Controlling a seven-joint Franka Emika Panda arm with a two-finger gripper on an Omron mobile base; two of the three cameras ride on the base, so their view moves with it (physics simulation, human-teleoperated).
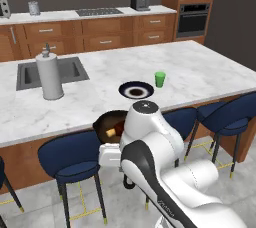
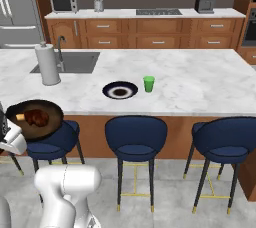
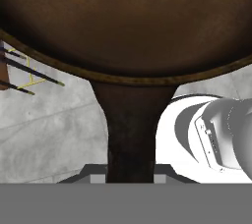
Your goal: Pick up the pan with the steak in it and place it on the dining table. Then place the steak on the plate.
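Observation:
The black pan (image 2: 35,119) hangs in the air just in front of the dining table's (image 2: 200,82) near edge, above a blue stool (image 2: 50,144). The reddish-brown steak (image 2: 36,117) lies inside it with its pale bit to the left. In the left base view my arm hides most of the pan (image 1: 105,121); the steak's pale end (image 1: 110,132) peeks out. My gripper (image 3: 131,171) is shut on the pan's handle (image 3: 130,129), and the pan's brown body (image 3: 123,21) spreads above it. The dark navy plate (image 2: 120,91) (image 1: 136,90) rests on the table, to the right of the pan and further in.
A green cup (image 2: 148,83) stands just right of the plate. A paper towel roll (image 2: 48,64) and a sink (image 2: 75,62) are at the table's left. More blue stools (image 2: 136,137) line the near side. The stove counter (image 2: 150,13) runs along the back wall.

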